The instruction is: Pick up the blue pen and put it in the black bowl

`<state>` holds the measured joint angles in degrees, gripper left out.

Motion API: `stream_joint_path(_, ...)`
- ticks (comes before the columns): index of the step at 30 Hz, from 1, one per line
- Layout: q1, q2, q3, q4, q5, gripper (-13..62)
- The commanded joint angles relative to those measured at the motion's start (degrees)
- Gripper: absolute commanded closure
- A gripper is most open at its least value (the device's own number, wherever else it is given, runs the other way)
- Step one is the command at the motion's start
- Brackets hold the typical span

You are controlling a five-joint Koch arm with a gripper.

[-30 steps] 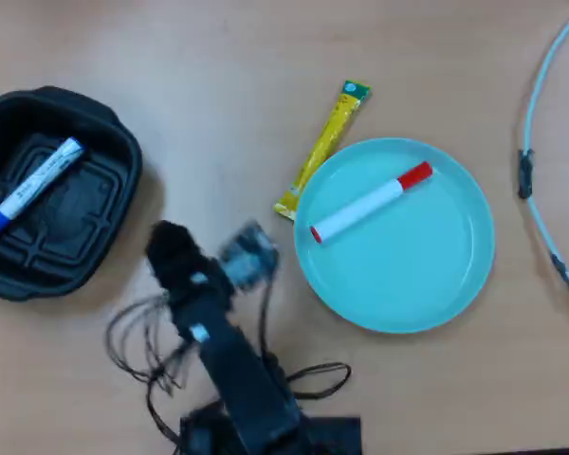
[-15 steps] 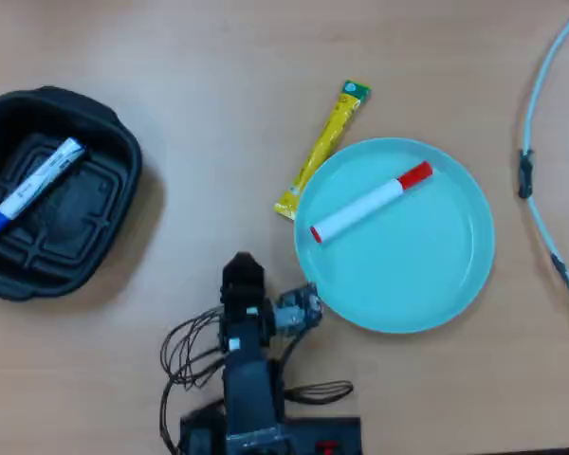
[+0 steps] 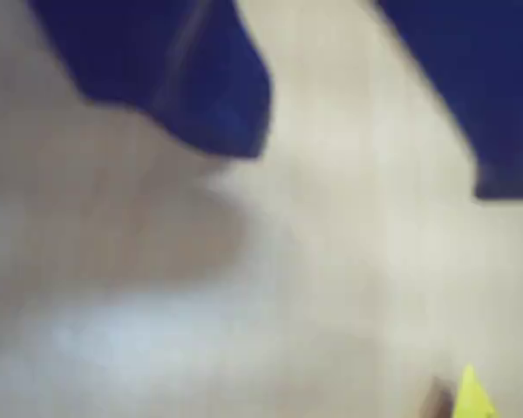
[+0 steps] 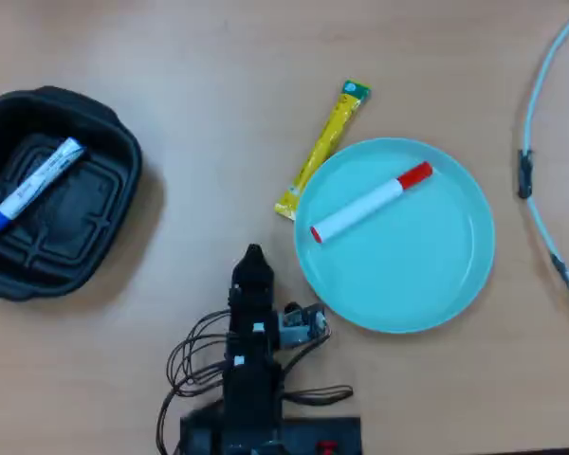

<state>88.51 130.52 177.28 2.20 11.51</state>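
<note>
The bench filled the overhead view, pale wood. On it the round teal plate lay at about three o'clock, and the black bowl at nine o'clock near the left edge. The arm rose from six o'clock, its jaws pointing toward twelve over bare wood. In the wrist view the two dark blue fingers stood well apart with nothing between them.

The blue pen lay inside the bowl, well apart from the jaws, toward their ten o'clock. Its long axis ran from seven to one o'clock, blue cap at the seven o'clock end.

A red-capped marker lay on the plate, and a yellow sachet just beside its rim.
</note>
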Motion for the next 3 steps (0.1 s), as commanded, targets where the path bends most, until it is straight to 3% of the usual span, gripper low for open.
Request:
stream_joint_path(1,-0.09,5.45,3.60,1.41,-0.53,25.3)
stream_joint_path(3,-0.26,5.45,3.60,1.23,-0.53,25.7)
